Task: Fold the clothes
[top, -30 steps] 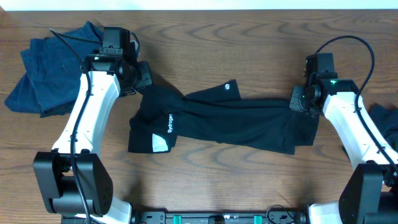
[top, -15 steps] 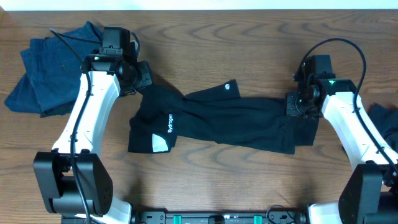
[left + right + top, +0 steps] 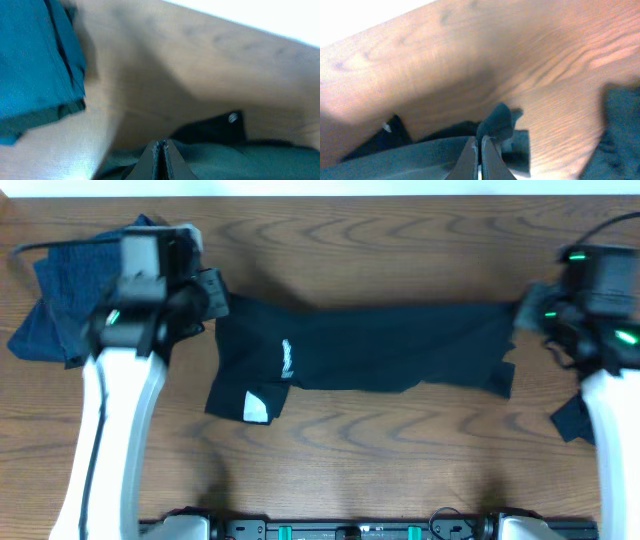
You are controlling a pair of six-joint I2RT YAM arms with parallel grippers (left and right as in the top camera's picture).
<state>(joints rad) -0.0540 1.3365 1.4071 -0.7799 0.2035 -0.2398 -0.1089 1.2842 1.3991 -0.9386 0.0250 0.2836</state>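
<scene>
- The wooden desk (image 3: pixel 400 470) carries all the clothes but the long black garment, and a finished, folded pile can be made out on it
- The long black garment (image 3: pixel 380 345) is held up lengthwise over the middle of the desk, drawn out between the two arms; it is judged to be straightened rather than folded, so every fold of it is yet to be made
- The blue garments (image 3: pixel 55 305) are folded and stacked at the far left of the desk beside the left arm; they are judged already folded
- A further dark garment (image 3: pixel 572 420) is seen at the right edge beside the right arm, mostly out of view and unfolded as far as can be told
- The left fingers (image 3: pixel 152 162) are closed flat together on the black garment's left end
- The right fingers (image 3: pixel 469 160) are likewise pinched shut on its right end
- A white label (image 3: pixel 257 408) is shown on the near left corner, and a small round logo (image 3: pixel 232 118) farther along the cloth
</scene>
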